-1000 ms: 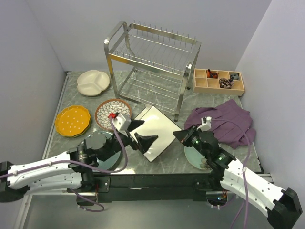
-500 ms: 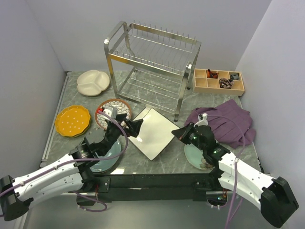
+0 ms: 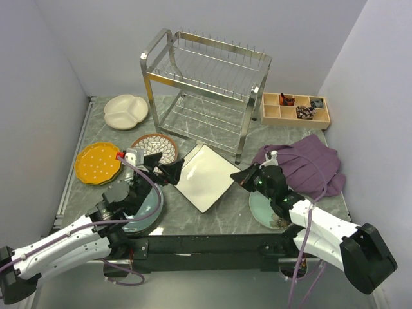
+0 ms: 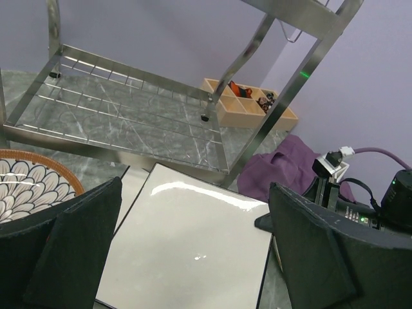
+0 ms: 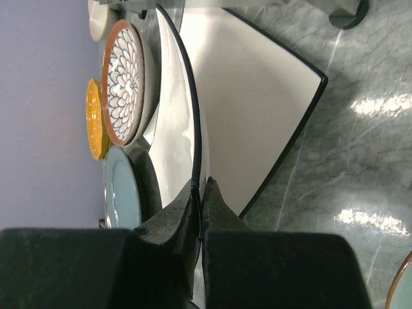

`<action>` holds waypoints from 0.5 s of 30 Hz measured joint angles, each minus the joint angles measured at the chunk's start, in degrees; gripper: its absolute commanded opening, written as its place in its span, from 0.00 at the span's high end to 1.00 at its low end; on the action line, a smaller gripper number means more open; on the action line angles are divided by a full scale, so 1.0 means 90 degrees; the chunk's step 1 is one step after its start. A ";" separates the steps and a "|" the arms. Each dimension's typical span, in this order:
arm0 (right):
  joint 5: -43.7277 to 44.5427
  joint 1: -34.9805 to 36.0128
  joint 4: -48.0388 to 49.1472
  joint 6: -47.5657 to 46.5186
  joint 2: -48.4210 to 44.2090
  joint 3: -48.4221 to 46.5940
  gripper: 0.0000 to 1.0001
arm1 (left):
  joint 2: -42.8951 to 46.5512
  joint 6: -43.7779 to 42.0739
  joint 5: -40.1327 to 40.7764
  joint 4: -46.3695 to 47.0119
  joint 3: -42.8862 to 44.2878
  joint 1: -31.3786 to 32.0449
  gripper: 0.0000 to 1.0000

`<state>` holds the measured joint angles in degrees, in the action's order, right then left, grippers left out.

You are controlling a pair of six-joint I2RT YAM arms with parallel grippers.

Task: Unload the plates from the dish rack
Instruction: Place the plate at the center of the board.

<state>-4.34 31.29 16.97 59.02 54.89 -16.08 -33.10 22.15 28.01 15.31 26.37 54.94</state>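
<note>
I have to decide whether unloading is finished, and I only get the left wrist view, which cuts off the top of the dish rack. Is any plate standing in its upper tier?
Observer: No. The top view shows the dish rack with bare prongs along its upper tier and no plate among them.
Operator: What lies under the left arm?
Observer: A grey-blue plate, lying flat and partly covered by that arm.
Operator: And the right gripper, open or shut?
Observer: Shut; the right wrist view shows its fingers pressed together.
</note>
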 measured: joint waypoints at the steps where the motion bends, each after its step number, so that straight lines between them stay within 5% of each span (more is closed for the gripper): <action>1: -0.0005 -0.0029 0.0024 -0.0019 0.0007 0.0000 1.00 | 0.0046 0.0000 0.0010 0.0017 -0.0015 0.0000 0.01; 15: -0.0614 -0.0425 0.1202 0.0228 0.1035 0.0114 1.00 | 0.0216 -0.0002 0.0015 0.0034 -0.0090 0.0000 0.00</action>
<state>-9.87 27.46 27.79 61.08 64.20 -15.05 -31.16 22.13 28.14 15.62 25.56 54.94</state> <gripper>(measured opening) 0.046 0.995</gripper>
